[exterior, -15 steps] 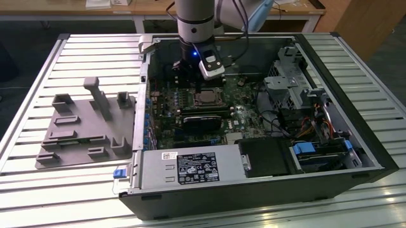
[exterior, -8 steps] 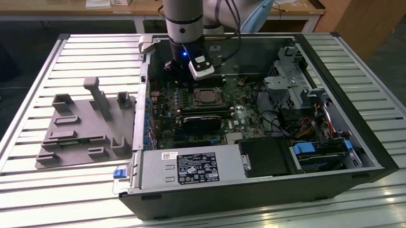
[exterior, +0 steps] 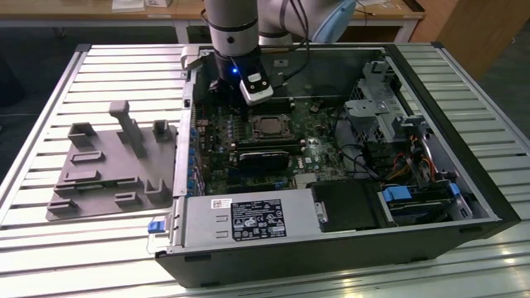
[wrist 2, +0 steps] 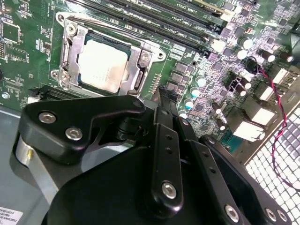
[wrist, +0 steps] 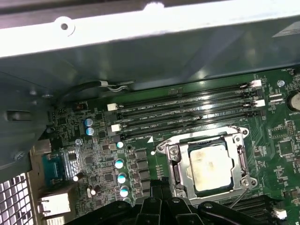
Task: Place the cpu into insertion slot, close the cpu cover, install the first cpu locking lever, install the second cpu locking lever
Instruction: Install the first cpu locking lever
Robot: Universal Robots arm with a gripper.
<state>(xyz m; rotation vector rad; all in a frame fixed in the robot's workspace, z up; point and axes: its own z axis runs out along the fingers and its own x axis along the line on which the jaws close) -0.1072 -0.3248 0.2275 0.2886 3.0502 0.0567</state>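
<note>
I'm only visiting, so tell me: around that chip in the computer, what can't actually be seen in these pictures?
- The insertion slot, both wrist views: covered by the cpu and the cpu cover.
- The cpu cover's near edge, second wrist view: behind the pincer.
- Part of the motherboard, exterior view: blocked by the arm.

Pale slatted metal table (exterior: 124, 68) under everything, glare bright on the near slats. Behind, a wooden desk (exterior: 49, 11) on white legs, dark floor (exterior: 49, 36) beneath, wooden cabinet (exterior: 476, 25) at the exterior view's right.
</note>
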